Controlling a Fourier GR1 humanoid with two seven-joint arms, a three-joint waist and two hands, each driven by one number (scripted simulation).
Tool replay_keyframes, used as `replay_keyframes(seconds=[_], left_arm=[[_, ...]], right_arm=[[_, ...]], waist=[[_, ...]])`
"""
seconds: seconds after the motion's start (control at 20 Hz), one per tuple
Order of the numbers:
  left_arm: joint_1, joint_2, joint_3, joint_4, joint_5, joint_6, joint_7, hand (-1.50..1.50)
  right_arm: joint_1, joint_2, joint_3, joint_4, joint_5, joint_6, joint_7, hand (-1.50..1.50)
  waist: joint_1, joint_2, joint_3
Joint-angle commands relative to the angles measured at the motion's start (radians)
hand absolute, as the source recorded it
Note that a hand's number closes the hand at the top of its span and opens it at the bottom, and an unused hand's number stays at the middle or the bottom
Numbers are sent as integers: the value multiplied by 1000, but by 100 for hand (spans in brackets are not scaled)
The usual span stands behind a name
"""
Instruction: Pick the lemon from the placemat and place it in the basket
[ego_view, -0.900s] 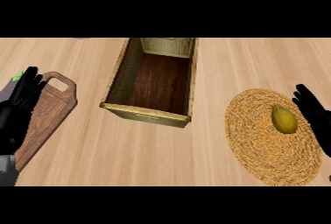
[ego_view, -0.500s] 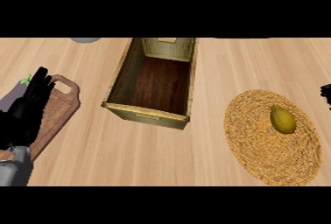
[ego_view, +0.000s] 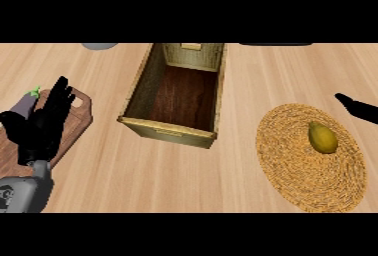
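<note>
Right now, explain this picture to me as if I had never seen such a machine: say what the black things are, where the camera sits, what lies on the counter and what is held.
The camera sits where the robot's head is and looks steeply down at a wooden counter. The black shape at the left is the robot's left hand, open and resting above a wooden cutting board, with its grey forearm below. A small purple and green thing beside it is mostly hidden. At the right edge only a bit of the right hand shows. In the middle stands a wooden basket, nothing visible inside. To its right a lemon lies on a round woven placemat. Nothing is held.
</note>
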Motion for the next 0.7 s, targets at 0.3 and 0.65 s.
replay_keyframes(seconds=[0.3,0.65], left_arm=[[0,6,28,43,1,-6,-8,0],[17,-40,-5,74,-47,14,-56,0]], right_arm=[[35,-356,158,-94,108,378,483,-150],[55,-459,136,-256,-100,710,708,-150]], waist=[[-36,-10,-5],[-29,-7,0]])
